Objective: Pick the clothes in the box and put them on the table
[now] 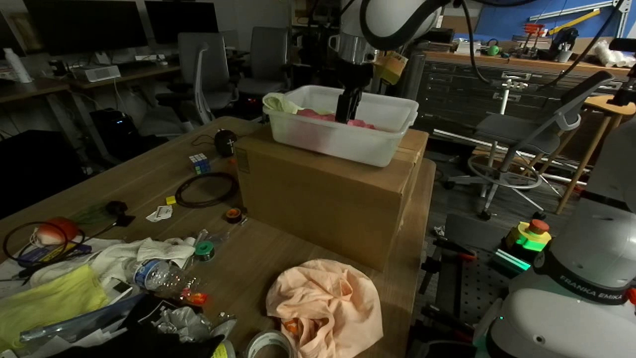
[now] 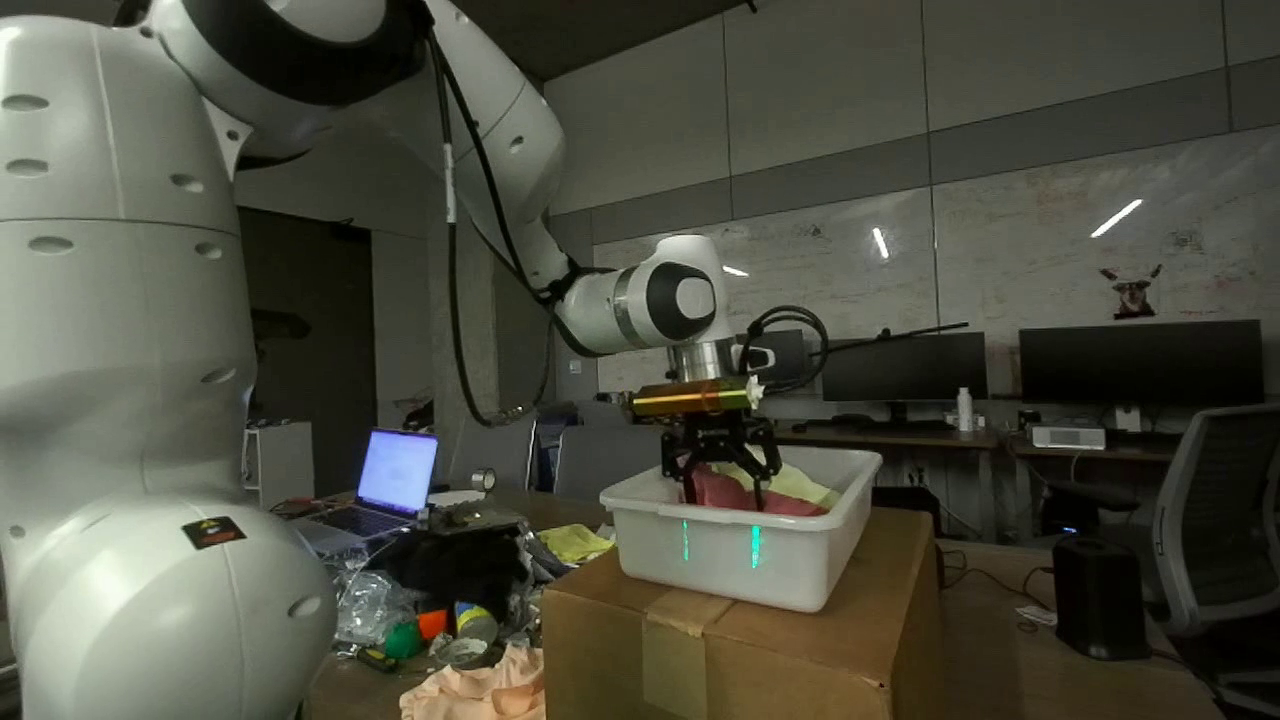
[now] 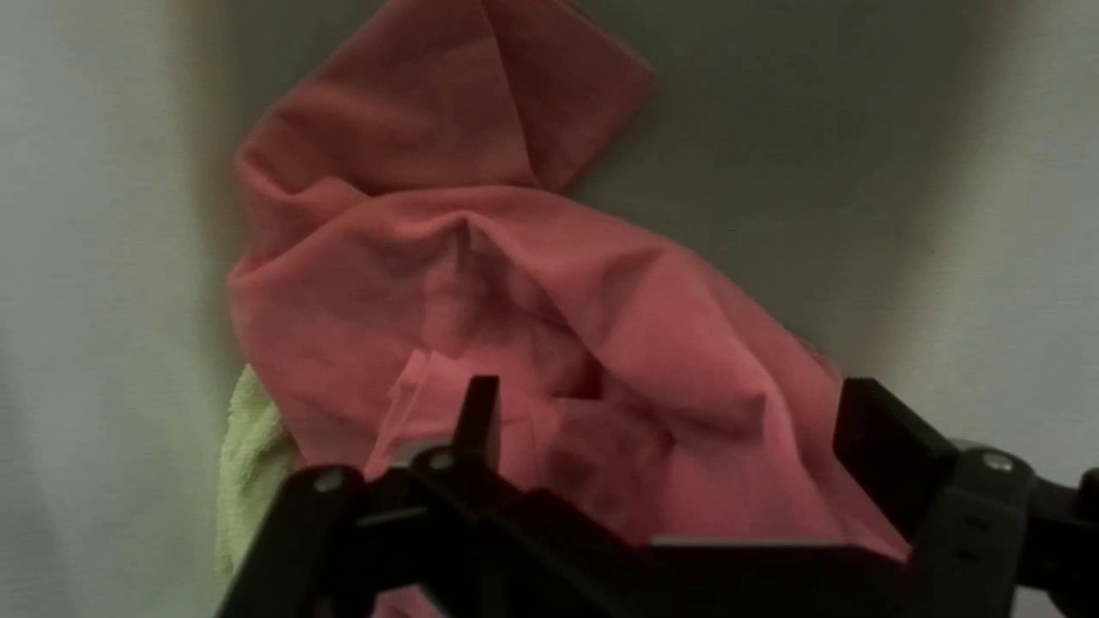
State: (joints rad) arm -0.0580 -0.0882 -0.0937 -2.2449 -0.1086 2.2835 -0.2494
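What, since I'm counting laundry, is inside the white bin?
The white bin holds red cloth and yellow-green cloth. Anything covered beneath them, and so the full count, cannot be seen.

Dim light, pale panelled wall (image 2: 820, 80) with a grey horizontal band (image 2: 850, 165), glossy whiteboards (image 2: 1060, 255) catching streaks of glare (image 2: 1116, 217), black flat monitors (image 2: 1140, 375) on brown wooden desks (image 1: 39, 88), grey high-backed office chairs (image 1: 208, 59), black drawer cabinet (image 1: 467, 99), blue wall panel (image 1: 499, 15), tall wooden stool (image 1: 608, 104), dark grey floor (image 1: 512, 210)
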